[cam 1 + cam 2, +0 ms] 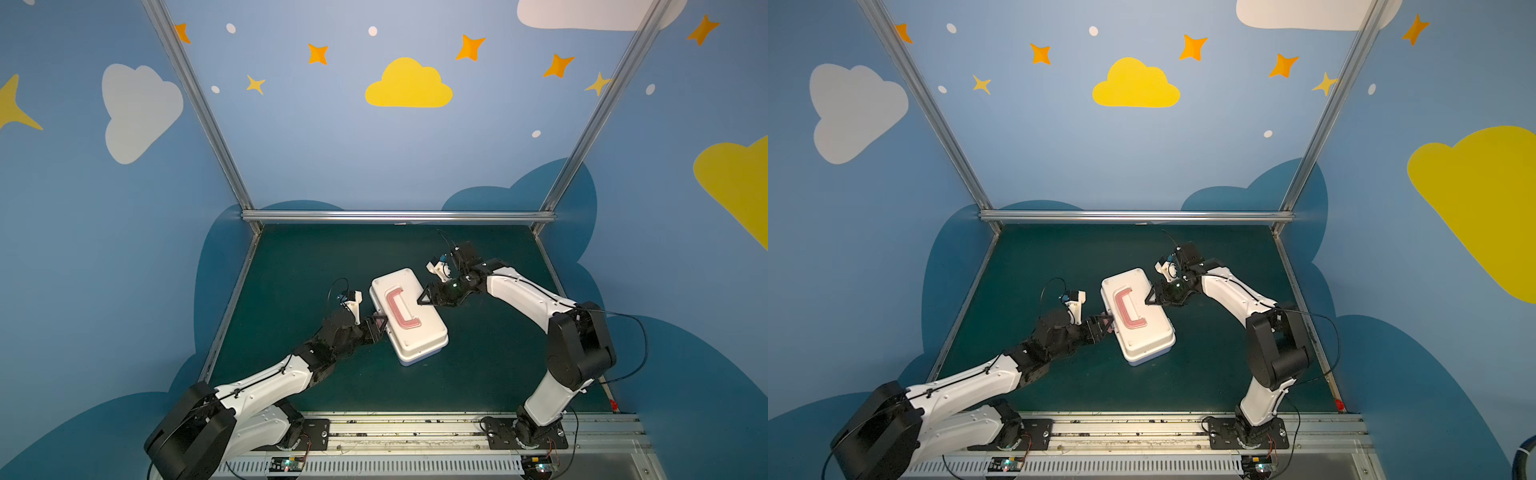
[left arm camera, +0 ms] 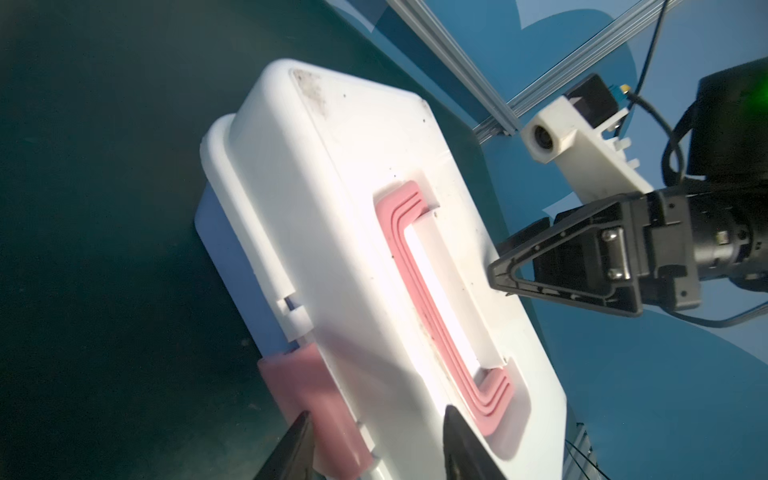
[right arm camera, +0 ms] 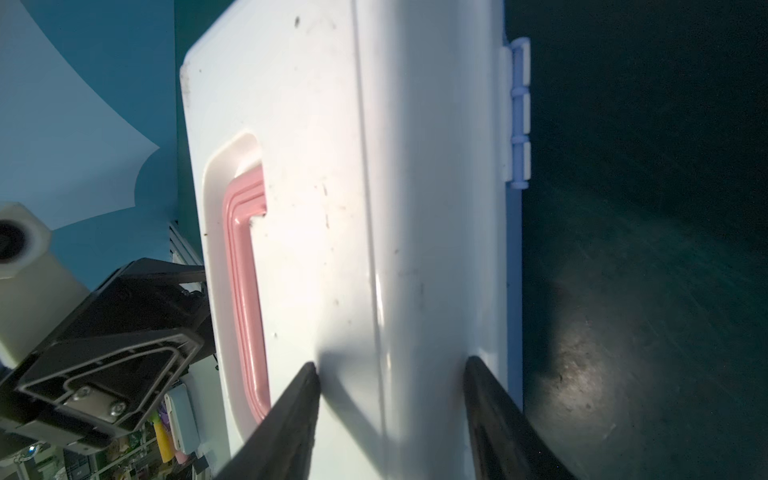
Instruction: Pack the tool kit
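Left rail (image 1: 232, 299) is bounding the green table (image 1: 332, 257); a bare strip is lying between it and the left arm. That arm is reaching in low from the near-left corner, forearm slanting toward the middle, left claw (image 1: 380, 322) meeting the long left side of the tool kit (image 1: 419, 343). The kit is lying near mid-table with its lid down, skewed so the far end is leaning left, and the pink handle (image 1: 399, 309) is lying flat in its recess. Bare table is showing all round it, widest at the left and right. The left wrist view is adding a pink latch (image 2: 299, 386) on that side. There the fingers are standing about half spread, one (image 2: 297, 440) against the latch's outer face, the other over the white lid (image 2: 353, 208); whether they are squeezing is unclear. The right claw (image 1: 422, 299) is coming in from the right with its tip on the lid's edge, forearm sloping down from a high elbow that is standing over the right rail (image 1: 548, 266), leaving little room there. The right wrist view is showing the lavender hinge (image 3: 519, 112) and base (image 3: 514, 291). Its jaws are partly spread, straddling the hinge-side shoulder of the lid; grip or mere contact, not possible to say.
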Robot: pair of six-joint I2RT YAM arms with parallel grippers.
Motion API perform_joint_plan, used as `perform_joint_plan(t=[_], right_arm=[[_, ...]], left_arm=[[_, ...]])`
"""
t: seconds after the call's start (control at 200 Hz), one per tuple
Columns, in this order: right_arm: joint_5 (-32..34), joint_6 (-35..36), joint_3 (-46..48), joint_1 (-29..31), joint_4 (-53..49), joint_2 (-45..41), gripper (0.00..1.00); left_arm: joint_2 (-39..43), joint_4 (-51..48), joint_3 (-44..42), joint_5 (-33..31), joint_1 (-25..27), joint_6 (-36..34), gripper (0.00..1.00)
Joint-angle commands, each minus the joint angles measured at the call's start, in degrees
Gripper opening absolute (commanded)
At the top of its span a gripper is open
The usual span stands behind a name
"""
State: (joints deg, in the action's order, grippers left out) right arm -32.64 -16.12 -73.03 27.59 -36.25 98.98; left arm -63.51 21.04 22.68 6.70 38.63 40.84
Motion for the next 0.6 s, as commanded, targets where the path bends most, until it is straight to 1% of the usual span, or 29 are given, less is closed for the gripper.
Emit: perform_joint_plan(t=[0.0, 0.11, 0.26, 0.35, 0.591], right_arm=[[0.1, 0.0, 3.5, 3.0, -6.0, 4.4, 0.54], [0.0, -0.1, 3.3, 3.0, -5.9, 4.8, 0.54], [0.2, -0.1, 3.2, 3.1, -6.0, 4.7, 0.54], [0.2, -0.1, 3.3, 3.1, -6.1, 4.6, 0.54], [0.3, -0.2, 3.2, 3.1, -6.3, 4.4, 0.54]], left_arm=[[0.2, 0.6, -1.1, 0.6, -0.1, 0.9, 0.45], [-0.7, 1.3, -1.0, 1.4, -0.1, 1.1, 0.36], [-0.7, 1.3, -0.8, 1.4, -0.1, 1.0, 0.28], [-0.3, 1.1, -0.7, 1.2, -0.1, 0.9, 0.25], [-0.8, 1.0, -0.7, 1.2, -0.1, 0.9, 0.2]])
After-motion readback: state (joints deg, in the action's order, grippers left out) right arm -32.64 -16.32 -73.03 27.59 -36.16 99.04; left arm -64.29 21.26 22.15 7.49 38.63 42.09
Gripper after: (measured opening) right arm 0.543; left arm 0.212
